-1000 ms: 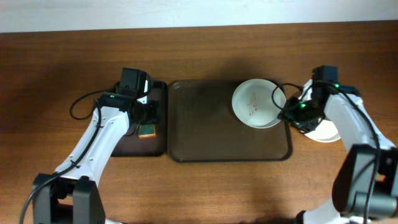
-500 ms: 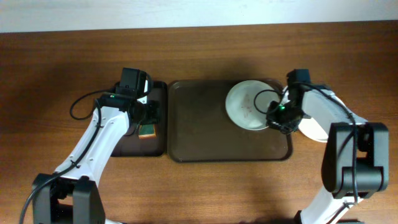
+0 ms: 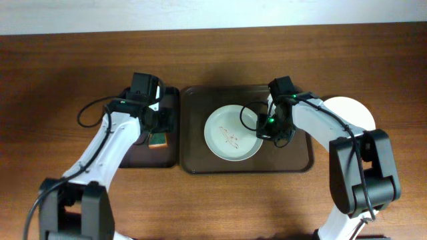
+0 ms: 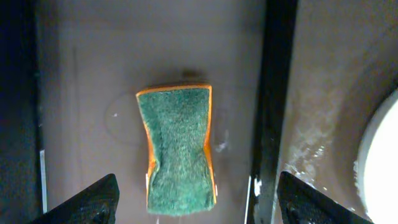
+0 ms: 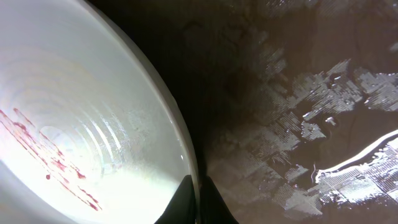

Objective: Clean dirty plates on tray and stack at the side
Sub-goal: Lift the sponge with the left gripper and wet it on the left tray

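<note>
Wooden surface (image 3: 67, 67) carries everything in view.

Large rectangular dark brown tray (image 3: 200, 160) with raised rim lies at centre, its floor wet and glinting in the right wrist view.

Narrower black tray (image 3: 133, 159) lies just beside it at 9 o'clock, long edges at right angles.

Round shallow pale streaked plate (image 3: 227, 137) lies on the dark brown tray, about mid-tray. It has thin red-brown sauce marks in the bowl (image 5: 56, 162).

Round white plate (image 3: 350, 110) rests on the surface off the dark brown tray at roughly 3 o'clock, partly hidden by the right arm (image 3: 320, 123).

Green scouring sponge (image 4: 177, 149) with orange edging lies on the black tray floor, toward 5 o'clock of that tray.

Left arm (image 3: 100, 153): the left jaws are spread wide, one tip to each side of the sponge, neither touching it.

Right jaws are clenched on the streaked plate's rim at its 3 o'clock side, one tip inside and one outside.
</note>
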`<state>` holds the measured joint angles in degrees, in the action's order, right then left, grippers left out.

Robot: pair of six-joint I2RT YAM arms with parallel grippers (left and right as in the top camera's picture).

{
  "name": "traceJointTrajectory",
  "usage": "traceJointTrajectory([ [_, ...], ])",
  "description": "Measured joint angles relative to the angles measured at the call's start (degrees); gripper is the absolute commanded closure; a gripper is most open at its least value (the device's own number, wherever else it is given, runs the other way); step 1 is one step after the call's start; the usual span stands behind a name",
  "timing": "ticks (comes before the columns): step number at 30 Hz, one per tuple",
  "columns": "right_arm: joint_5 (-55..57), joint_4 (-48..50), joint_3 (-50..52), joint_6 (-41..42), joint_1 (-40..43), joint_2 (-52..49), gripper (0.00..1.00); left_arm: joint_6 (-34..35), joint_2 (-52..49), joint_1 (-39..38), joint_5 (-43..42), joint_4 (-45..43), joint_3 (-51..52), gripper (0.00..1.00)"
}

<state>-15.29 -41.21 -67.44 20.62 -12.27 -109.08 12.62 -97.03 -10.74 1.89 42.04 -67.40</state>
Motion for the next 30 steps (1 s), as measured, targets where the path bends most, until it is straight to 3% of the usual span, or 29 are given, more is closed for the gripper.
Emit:
traceJointTrajectory([
  [8, 0.0, 0.07, 0.0, 0.0, 0.0, 0.0, 0.96, 0.0, -8.59, 0.0, 0.0, -2.23, 0.0, 0.28],
  [9, 0.0, 0.07, 0.0, -0.02, 0.0, 0.0, 0.96, 0.0, -9.57, 0.0, 0.0, -2.25, 0.0, 0.34],
  [12, 0.0, 0.09, 0.0, 0.0, 0.0, 0.0, 0.96, 0.22, -11.56, 0.0, 0.02, -2.25, 0.0, 0.91],
  [13, 0.0, 0.09, 0.0, -0.02, 0.0, 0.0, 0.96, 0.31, -11.82, 0.0, 0.13, -2.25, 0.0, 1.0],
  [24, 0.0, 0.09, 0.0, 0.0, 0.0, 0.0, 0.96, 0.0, -11.56, 0.24, 0.11, -2.19, -2.19, 1.0],
  [30, 0.0, 0.11, 0.0, -0.02, 0.0, 0.0, 0.96, 0.02, -3.87, 1.49, 0.02, -2.12, -2.32, 1.0],
])
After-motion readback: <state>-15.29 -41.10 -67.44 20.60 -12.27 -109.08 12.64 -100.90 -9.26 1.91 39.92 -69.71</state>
